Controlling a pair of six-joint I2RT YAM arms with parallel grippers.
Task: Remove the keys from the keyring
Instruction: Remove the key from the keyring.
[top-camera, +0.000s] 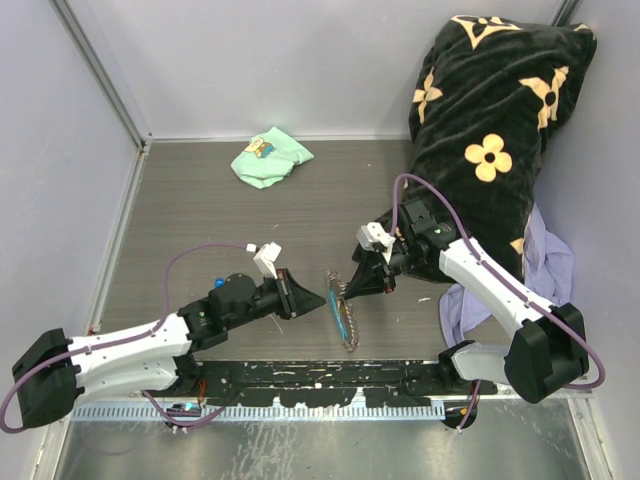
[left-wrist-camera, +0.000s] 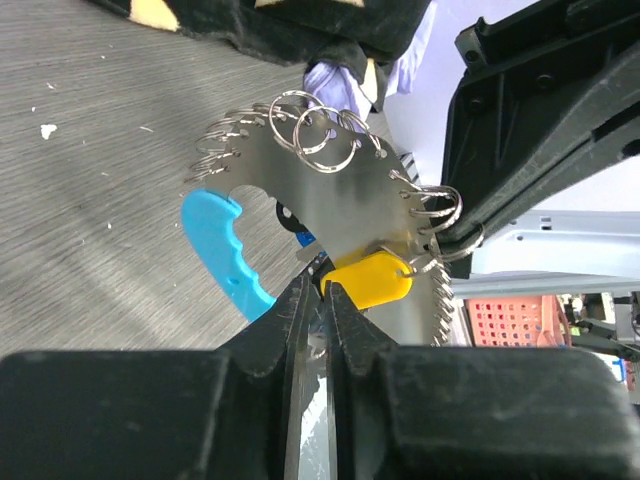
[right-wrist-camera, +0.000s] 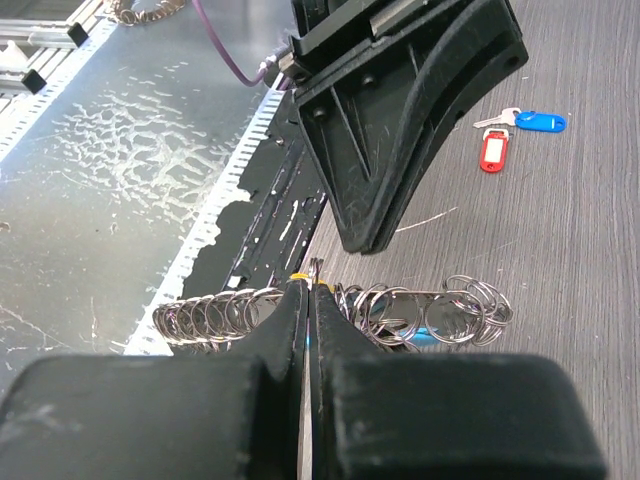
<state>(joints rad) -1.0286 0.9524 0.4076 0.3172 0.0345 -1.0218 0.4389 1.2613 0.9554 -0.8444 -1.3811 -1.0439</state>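
The left gripper (left-wrist-camera: 318, 292) has its fingers drawn almost together, leaving only a thin slit. That slit is empty; the yellow-tagged key's tag shows just beside the right-hand fingertip. The right gripper (right-wrist-camera: 308, 286) is pressed fully closed, and its tips pinch the edge of the keyring (left-wrist-camera: 330, 190) from the opposite side. The two grippers meet nose to nose, close to touching.

The keyring is held by the right gripper alone. In the left wrist view it is a flat silvery plate with many small split rings threaded along its rim. The yellow tag hangs from the part of the rim nearest the left fingertips. A sky-blue fob (left-wrist-camera: 222, 250) sticks out from the plate on the side away from the right gripper. From above, the rim of small split rings runs toward the near edge of the table (top-camera: 200, 210). Whether the plate rests on the table or hangs just over it cannot be told.

A red-tagged key (right-wrist-camera: 492, 150) and a blue-tagged key (right-wrist-camera: 540, 121) lie loose on the table, side by side, beyond the left gripper and well apart from the ring.

A mint-green cloth (top-camera: 270, 158) sits near the far wall. A black flowered blanket (top-camera: 490, 110) is heaped on the right, over a lavender cloth (top-camera: 550, 262).
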